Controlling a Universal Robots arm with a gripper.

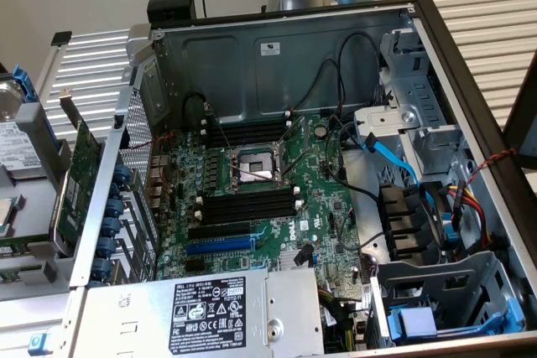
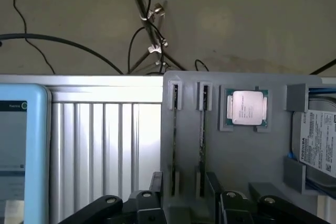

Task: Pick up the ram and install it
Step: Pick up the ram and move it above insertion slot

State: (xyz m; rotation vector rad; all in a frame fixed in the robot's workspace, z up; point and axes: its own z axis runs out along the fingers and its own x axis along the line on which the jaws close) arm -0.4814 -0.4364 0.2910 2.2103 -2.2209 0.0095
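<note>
Claw [image 2: 185, 184] hangs spread wide and empty over the grey holder [image 2: 236, 156], lined up with the two ram sticks [image 2: 202, 129] standing on edge in its slots, processor [image 2: 247, 107] and hard drive [image 2: 317, 140] beside them: picking up is in hand, and likely calls for centring on one stick.

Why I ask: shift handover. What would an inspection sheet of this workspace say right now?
surface: ribbed metal table carrying an open computer case.
job's things: ram on edge in a grey holder; motherboard slots empty.
clutter: processor, hard drive, expansion card.
gripper: open, holding nothing, well above the holder's slots.
cables: blue cable, black leads inside the case.
surroundings: floor cables, blue-framed screen.
</note>
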